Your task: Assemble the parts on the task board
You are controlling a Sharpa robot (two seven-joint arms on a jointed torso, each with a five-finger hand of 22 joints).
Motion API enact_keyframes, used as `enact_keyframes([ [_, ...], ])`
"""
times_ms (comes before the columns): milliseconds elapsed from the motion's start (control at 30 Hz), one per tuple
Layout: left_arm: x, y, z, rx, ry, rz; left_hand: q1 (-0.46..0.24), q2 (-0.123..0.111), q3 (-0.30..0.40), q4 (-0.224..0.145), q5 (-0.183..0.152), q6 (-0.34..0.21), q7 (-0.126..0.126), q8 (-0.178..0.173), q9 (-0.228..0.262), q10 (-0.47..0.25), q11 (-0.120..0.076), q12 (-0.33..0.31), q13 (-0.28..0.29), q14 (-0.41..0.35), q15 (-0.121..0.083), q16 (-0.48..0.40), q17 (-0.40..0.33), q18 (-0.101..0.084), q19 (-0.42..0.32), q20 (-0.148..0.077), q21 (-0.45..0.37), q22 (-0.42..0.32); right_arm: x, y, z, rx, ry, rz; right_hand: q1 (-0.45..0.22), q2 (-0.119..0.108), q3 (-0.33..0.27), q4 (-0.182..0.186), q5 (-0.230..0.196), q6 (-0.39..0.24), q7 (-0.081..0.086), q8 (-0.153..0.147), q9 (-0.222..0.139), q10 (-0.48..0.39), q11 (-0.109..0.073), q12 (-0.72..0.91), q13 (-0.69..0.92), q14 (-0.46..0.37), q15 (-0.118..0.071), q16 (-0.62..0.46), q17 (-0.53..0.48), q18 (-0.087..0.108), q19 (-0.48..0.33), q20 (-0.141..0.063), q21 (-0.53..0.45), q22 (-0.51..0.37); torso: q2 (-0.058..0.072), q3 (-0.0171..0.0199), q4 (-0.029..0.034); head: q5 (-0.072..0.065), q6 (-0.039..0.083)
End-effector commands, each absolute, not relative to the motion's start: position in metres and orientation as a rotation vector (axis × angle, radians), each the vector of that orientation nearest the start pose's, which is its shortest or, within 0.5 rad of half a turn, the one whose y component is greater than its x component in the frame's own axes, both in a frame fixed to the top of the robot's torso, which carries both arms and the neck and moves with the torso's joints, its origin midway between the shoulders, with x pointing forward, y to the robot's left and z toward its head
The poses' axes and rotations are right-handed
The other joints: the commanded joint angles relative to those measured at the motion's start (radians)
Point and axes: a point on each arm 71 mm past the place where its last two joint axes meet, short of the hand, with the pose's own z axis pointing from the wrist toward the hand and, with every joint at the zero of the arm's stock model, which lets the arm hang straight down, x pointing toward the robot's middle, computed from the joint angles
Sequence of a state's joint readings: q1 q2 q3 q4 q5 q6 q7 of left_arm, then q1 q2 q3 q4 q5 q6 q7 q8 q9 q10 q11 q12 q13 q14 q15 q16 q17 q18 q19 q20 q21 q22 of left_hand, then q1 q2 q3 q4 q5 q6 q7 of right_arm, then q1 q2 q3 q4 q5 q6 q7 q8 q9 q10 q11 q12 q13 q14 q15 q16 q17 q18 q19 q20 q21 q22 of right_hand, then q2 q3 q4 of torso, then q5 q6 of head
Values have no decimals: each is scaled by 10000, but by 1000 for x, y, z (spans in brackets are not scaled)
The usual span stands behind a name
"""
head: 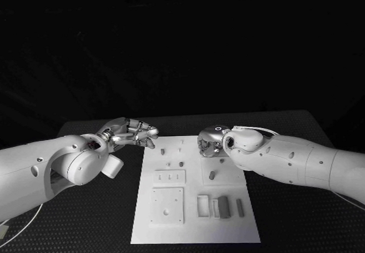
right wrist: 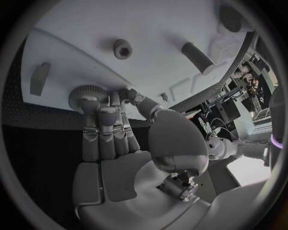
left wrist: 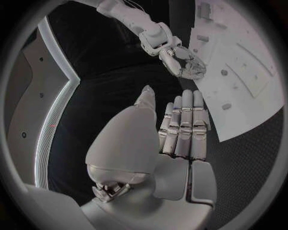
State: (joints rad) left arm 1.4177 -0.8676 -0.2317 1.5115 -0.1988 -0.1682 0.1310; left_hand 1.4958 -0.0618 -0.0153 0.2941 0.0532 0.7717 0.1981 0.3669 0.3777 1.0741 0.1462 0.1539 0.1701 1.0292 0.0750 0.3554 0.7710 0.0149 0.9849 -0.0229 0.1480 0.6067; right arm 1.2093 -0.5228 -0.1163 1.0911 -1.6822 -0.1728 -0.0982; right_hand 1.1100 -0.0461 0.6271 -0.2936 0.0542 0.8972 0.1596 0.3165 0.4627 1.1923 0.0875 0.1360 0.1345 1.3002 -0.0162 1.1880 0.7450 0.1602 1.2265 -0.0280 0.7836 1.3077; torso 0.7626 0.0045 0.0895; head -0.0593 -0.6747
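Observation:
The white task board [head: 194,229] lies in the middle of the black table, with several grey parts on it. My right hand [head: 210,142] is over its far right corner. Its fingertips are over a round knurled part [right wrist: 88,95] at the board's edge [right wrist: 72,43]. A short socketed peg [right wrist: 123,48] and a dark cylinder [right wrist: 197,56] stand just beyond those fingers. My left hand [head: 133,133] hovers beside the board's far left corner. It holds nothing, and its fingers [left wrist: 183,125] lie straight side by side with the thumb lifted. From there the right hand [left wrist: 183,62] shows curled at the board [left wrist: 258,103].
Small pegs [head: 178,163] and a stubby cylinder [head: 211,174] stand mid-board. Two flat plates [head: 168,205] lie at its near left, and upright rectangular pieces [head: 223,207] at its near right. Black table [head: 90,230] surrounds the board on both sides.

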Motion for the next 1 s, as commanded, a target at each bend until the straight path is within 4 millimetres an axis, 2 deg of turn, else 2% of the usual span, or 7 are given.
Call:
enact_keyframes([
  [33,498,218,-158,-8482,18005,-13438,-116,8,48,-19,-4,58,25,-42,-12,81,-11,-50,12,66,18,-44,13,35,83,-1,-33,16,542,-156,-244,-4600,17774,3380,152,10,74,19,40,79,3,72,21,107,-5,78,42,13,-97,96,-11,1016,-12,-68,88,249,20,7,-7,-14,17],
  [200,498,217,-158,-8496,18031,-13454,-122,10,49,-17,-4,59,25,-44,-14,83,-10,-57,12,66,18,-50,19,34,82,0,-36,17,542,-157,-244,-4531,17656,3396,157,9,65,27,40,142,-22,102,54,175,-27,102,88,31,-118,177,-5,1016,5,-67,166,248,28,-6,13,-57,39],
  [367,498,218,-158,-8511,18027,-13436,-126,5,47,-18,-4,60,25,-47,-16,85,-10,-63,13,66,19,-55,24,34,81,0,-38,18,541,-157,-243,-4498,17594,3415,153,74,66,39,40,252,-68,151,105,287,-68,139,156,55,-160,307,11,1016,31,-68,282,247,50,11,0,-46,53],
  [500,498,218,-158,-8526,18028,-13455,-194,12,41,-8,-5,66,27,-54,-23,95,-7,-82,14,71,22,-72,41,29,85,4,-42,21,541,-156,-242,-4387,17367,3467,113,128,69,40,41,341,-105,188,142,368,-99,164,203,63,-187,395,18,1016,47,-67,367,248,56,8,8,-55,45],
  [567,498,218,-158,-8525,18019,-13451,-216,10,40,-9,-5,68,27,-58,-26,99,-8,-90,15,73,22,-79,48,29,84,3,-45,22,541,-156,-240,-4311,17228,3490,94,157,73,44,41,370,-119,197,154,397,-111,170,221,69,-198,435,22,1016,56,-66,402,247,57,7,16,-40,92],
  [767,498,219,-158,-8534,18004,-13441,-224,4,43,-14,-4,71,25,-62,-29,103,-9,-100,15,74,20,-88,57,32,84,1,-49,24,539,-154,-237,-4168,16900,3599,98,200,101,38,43,398,-133,203,170,424,-125,171,243,70,-212,489,26,1016,65,-71,454,246,69,6,21,-27,107],
  [1000,499,218,-158,-8529,18011,-13442,-225,2,49,-17,-4,77,23,-63,-31,111,-11,-108,17,75,19,-97,65,33,84,-1,-52,25,539,-149,-233,-4077,16389,3695,5,105,78,51,40,419,-138,197,186,446,-130,162,271,62,-218,554,26,1016,68,-69,520,243,79,1,27,-50,139],
])
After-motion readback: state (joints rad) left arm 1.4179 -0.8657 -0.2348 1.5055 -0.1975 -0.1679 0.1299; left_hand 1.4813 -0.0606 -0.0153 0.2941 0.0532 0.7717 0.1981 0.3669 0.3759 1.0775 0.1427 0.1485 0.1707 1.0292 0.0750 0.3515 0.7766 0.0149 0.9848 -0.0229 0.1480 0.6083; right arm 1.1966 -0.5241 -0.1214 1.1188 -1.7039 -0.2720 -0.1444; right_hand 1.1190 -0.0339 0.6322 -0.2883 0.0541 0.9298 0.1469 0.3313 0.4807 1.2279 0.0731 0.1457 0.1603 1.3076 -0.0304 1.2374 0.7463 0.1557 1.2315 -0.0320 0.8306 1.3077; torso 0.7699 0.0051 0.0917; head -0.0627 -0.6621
